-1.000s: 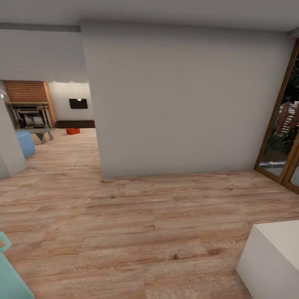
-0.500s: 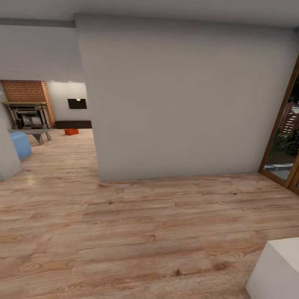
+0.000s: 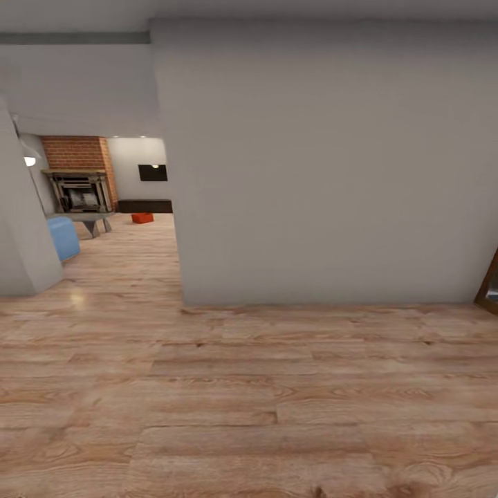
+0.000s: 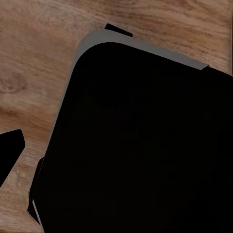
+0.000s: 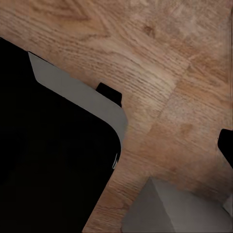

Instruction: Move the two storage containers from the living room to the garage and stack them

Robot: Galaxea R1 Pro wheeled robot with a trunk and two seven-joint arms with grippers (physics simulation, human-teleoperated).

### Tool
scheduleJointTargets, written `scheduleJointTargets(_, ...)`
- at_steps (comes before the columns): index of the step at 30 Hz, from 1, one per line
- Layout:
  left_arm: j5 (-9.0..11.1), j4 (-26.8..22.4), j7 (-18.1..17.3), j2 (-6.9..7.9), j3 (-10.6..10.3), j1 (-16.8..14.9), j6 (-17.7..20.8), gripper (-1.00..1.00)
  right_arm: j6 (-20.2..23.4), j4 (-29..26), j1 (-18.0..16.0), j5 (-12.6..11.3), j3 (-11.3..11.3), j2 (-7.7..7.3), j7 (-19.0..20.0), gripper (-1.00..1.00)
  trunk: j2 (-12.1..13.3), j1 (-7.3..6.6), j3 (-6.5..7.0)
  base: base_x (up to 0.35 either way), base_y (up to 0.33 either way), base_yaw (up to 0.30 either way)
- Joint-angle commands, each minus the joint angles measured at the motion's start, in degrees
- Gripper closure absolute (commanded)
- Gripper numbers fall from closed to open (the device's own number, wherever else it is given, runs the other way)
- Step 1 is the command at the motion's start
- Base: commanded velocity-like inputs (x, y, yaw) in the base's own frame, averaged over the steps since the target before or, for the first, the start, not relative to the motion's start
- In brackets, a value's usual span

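I face a pale wall [image 3: 325,166] across a wood plank floor [image 3: 249,401], and through the opening beside it I look into the living room, with its brick fireplace [image 3: 77,181], a blue sofa [image 3: 63,237] end and a long dark cabinet [image 3: 144,205] against the far wall. One container [image 3: 142,217] sits on the planks well away from me, just in front of that cabinet, small and orange-red at this range; I cannot make out a second one from here. My wrist cameras look down on planks and the dark bulk of my own base [image 4: 141,145]; a dark tip shows at the edge of each wrist view, too little to tell whether either pincer is released or clenched, and I see nothing held in them. I judge the task barely begun: I have yet to reach the box. It looks rigid and straight-walled, an open-topped shell, probably light, with smooth sides that could slip under a one-sided pinch. I would take it by the rims of two opposite walls, one pincer on each, keeping it level so that it stacks squarely later.
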Motion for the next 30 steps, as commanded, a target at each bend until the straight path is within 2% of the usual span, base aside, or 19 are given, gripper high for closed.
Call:
scheduleJointTargets(1, 0.21, -0.03, 0.07, -0.01, -0.02, -0.01, -0.11, -1.00, -0.29, 0.18, -0.07, 0.45, -0.06, 0.00, -0.27, -1.00, -0.03, 0.03, -0.06, 0.325, 0.000, 0.276)
scheduleJointTargets(22, 0.13, 0.02, 0.07, -0.01, -0.05, -0.01, -0.11, -1.00, -0.28, 0.18, -0.07, 0.40, -0.13, -0.05, -0.11, -1.00, -0.03, 0.03, -0.06, 0.325, 0.000, 0.274)
scheduleJointTargets(30, 0.05, 0.06, 0.07, -0.01, -0.18, -0.01, -0.11, -1.00, -0.16, 0.18, -0.07, 0.32, -0.20, 0.04, -0.17, -1.00, -0.03, 0.03, -0.06, 0.325, 0.000, 0.066)
